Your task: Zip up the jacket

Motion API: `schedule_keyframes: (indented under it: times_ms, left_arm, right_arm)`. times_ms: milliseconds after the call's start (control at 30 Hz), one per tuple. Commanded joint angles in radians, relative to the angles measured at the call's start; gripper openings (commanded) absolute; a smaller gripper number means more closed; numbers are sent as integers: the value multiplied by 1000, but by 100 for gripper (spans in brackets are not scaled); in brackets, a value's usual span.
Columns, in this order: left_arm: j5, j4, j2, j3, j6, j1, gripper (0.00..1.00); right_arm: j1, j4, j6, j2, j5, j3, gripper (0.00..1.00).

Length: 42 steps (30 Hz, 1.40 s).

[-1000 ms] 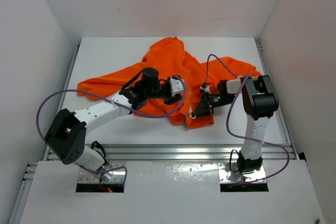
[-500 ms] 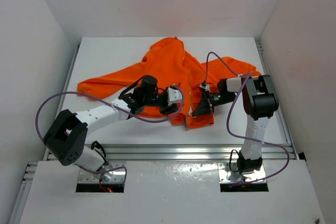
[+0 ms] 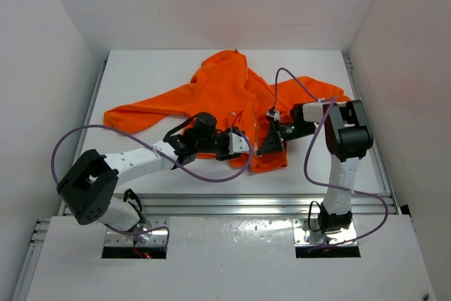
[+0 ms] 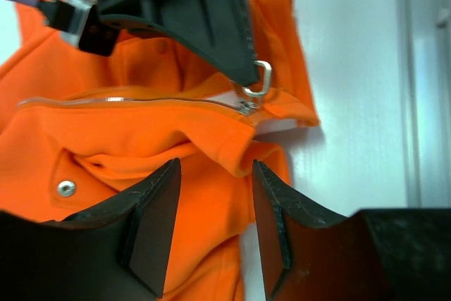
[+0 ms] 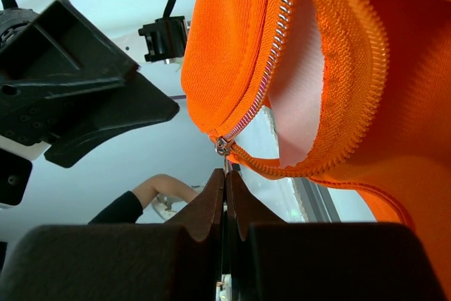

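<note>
Basically at the start, almost nothing zipped:

1. Jacket [image 3: 211,96] lies spread on the table [image 3: 141,68], middle to far side, one sleeve out left, hem toward the arms
2. Slider [image 5: 224,146] sits right at the hem end. Above it the two rows of teeth [image 5: 278,26] splay apart, with pale lining [image 5: 299,82] showing between them, so I judge the front open for nearly its whole length
3. Right claw [image 5: 225,174]: fingers pressed flat together, tips directly under the slider, and it looks to be pinching the pull [image 4: 262,79]. In the left wrist view the loop pokes out beside its fingertip
4. Left claw [image 4: 215,163]: spread roughly halfway, nothing between the fingers, hovering over a fabric fold just beside the slider. Can't tell whether the pads touch the cloth
5. Done: pull looks captured. Left: pin the hem so it doesn't ride up, then run the slider the full way to the collar
6. Materials:
   - fabric is soft, matte orange, knit-looking up close, limp, bunches into rounded folds
   - teeth are small, silvery and metal, on orange tape
   - pull is thin shiny wire bent into a rounded rectangular loop, small and slippery by the look of it
   - one round metal snap [image 4: 65,188] on the left panel
   - lining is smooth and whitish
   - claw fingers are black, matte and wedge-shaped
</note>
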Motion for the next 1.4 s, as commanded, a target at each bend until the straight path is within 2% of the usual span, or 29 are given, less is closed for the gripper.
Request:
schedule_keyframes:
  times_ms: [0,133,367,867,1033,1133,1167,1267,1367]
  left_arm:
    - [-99,100,13,-11,1,-28,50]
    - [-118,111,35,-11,10,-38,49]
    - [-23,91,35,-11,48,-38,47]
    - [-55,132,105,-2,89,-56,47]
    - [-93,180,116,-2,89,-65,44]
    - [-105,207,116,-2,89,-65,30]
    - [-105,208,116,-2,89,-65,20]
    - [-96,208,116,-2,89,-65,6]
    - [-58,208,104,-23,109,-65,0]
  right_arm:
    - [2,0,-12,-41,-19,29,0]
    - [6,3,-5,-38,-27,31,0]
    - [-4,10,10,-36,-29,34,0]
    - [-29,16,21,-41,-27,15,0]
    - [-30,14,22,-39,-27,17,0]
    - [-29,17,31,-36,-24,18,0]
    - [-30,25,36,-36,-24,17,0]
    - [-29,69,76,-36,-26,17,0]
    - [-33,99,108,-35,-13,21,0]
